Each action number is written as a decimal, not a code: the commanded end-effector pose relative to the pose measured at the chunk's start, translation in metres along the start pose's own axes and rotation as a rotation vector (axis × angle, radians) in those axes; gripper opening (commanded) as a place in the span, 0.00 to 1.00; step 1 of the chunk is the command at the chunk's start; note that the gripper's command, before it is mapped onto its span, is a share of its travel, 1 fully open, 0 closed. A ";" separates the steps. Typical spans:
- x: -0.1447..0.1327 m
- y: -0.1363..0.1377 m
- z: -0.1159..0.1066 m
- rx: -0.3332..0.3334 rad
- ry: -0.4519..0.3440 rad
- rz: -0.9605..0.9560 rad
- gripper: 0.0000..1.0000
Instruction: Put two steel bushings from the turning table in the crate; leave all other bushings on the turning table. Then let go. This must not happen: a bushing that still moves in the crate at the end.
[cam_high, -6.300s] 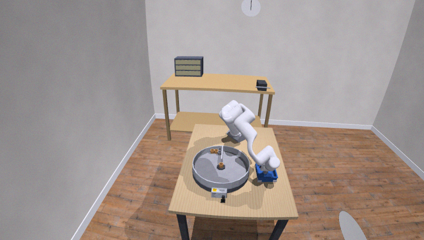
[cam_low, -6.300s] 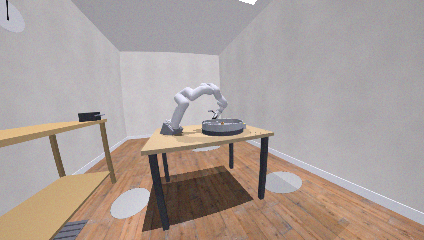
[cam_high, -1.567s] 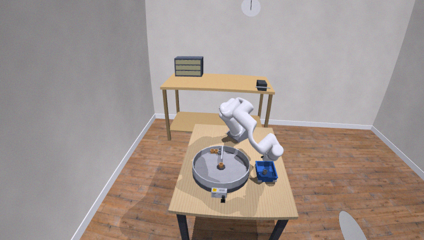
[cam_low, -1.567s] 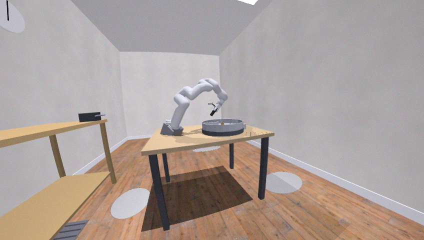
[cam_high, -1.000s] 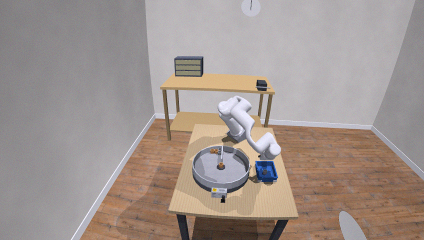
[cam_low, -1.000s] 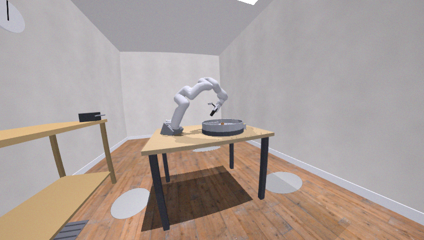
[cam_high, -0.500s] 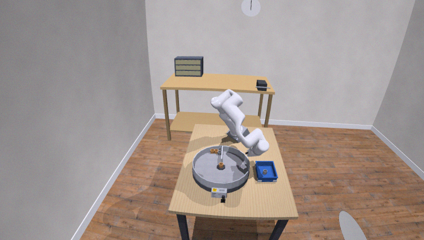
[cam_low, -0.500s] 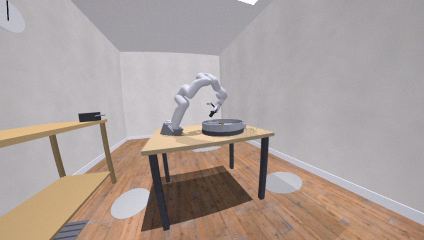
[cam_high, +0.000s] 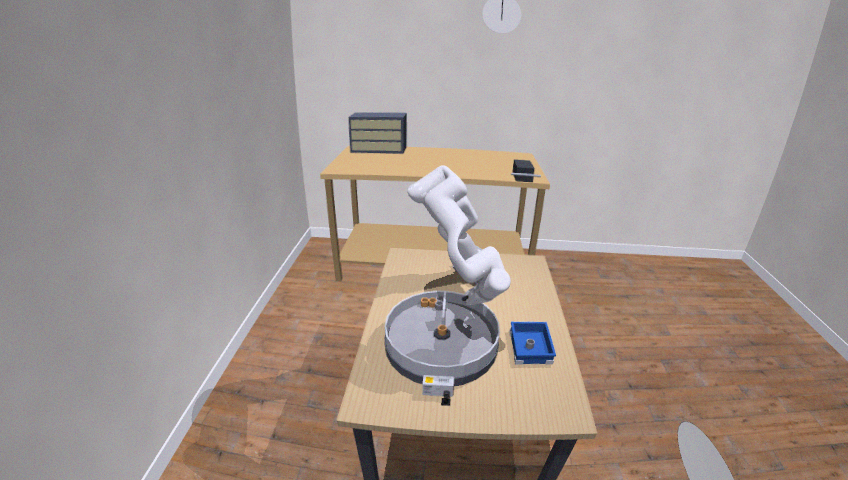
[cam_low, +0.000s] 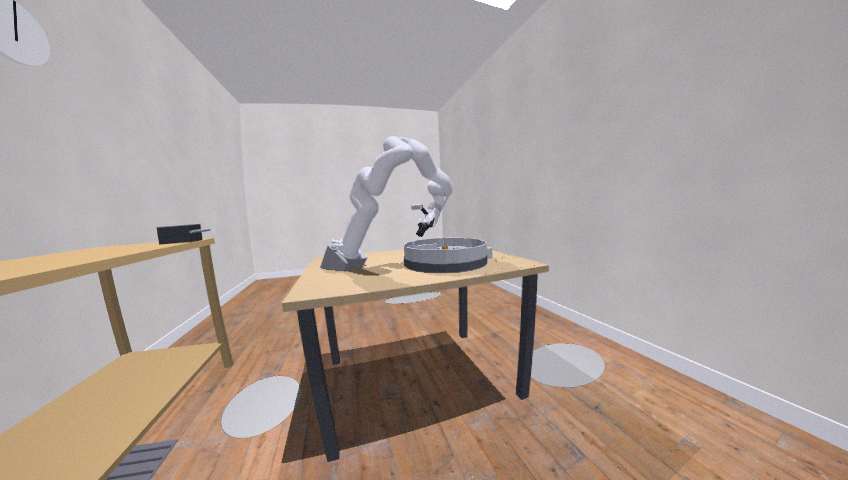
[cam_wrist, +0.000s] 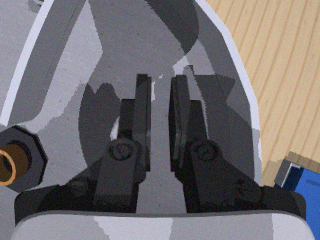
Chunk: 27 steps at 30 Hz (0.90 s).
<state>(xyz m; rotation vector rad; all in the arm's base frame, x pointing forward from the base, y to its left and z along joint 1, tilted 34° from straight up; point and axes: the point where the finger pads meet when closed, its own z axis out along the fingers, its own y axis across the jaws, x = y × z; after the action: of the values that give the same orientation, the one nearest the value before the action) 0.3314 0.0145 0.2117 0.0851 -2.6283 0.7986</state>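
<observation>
The turning table (cam_high: 410, 355) (cam_low: 446, 256) (cam_wrist: 255, 107) is a grey round tray with a raised rim. At its back, left of a thin divider, a grey steel bushing (cam_high: 439, 305) stands beside two copper-coloured bushings (cam_high: 424, 302) (cam_high: 432, 301). A grey shape behind the steel one is too small to tell. Another copper-coloured bushing (cam_high: 442, 329) (cam_wrist: 15, 162) is on the dark centre hub. One steel bushing (cam_high: 530, 343) is in the blue crate (cam_high: 532, 358) (cam_wrist: 311, 200). My gripper (cam_high: 465, 298) (cam_low: 421, 230) (cam_wrist: 160, 95) is nearly closed, a narrow gap between its fingers, empty, above the turning table's back right part.
The divider (cam_high: 443, 310) (cam_wrist: 31, 70) stands up inside the turning table. A white control box (cam_high: 437, 386) sits at its front. The crate stands to its right on the wooden table (cam_high: 487, 410). A rear bench (cam_high: 452, 163) carries a drawer cabinet (cam_high: 377, 134) and a black box (cam_high: 523, 168).
</observation>
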 end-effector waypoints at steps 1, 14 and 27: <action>0.021 -0.031 0.016 0.034 -0.016 -0.048 0.10; 0.068 -0.099 0.058 0.124 -0.018 -0.154 0.10; 0.075 -0.108 0.064 0.137 -0.016 -0.168 0.10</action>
<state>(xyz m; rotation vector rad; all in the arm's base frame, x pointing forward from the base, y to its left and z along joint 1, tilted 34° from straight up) 0.2579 -0.1056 0.2471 0.3447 -2.5352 0.9194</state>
